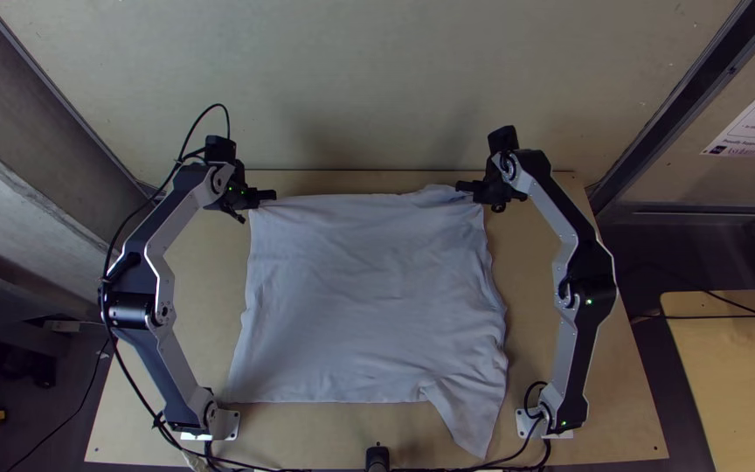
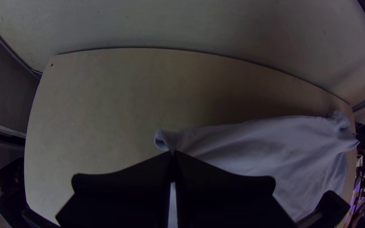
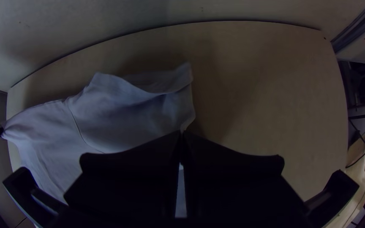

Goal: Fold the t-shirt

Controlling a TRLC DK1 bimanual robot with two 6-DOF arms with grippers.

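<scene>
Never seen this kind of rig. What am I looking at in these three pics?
Two robot arms, left and right, stand at a light wooden table.

The top view looks steeply down from above the near edge. The other two come from cameras on the arms' wrists, each looking past its own black fingers.

On the table is a pale t-shirt, mostly spread, with a pointed flap sticking out at the top view's lower right. The left gripper pinches its far left corner; the right gripper holds it near the far right corner.
</scene>
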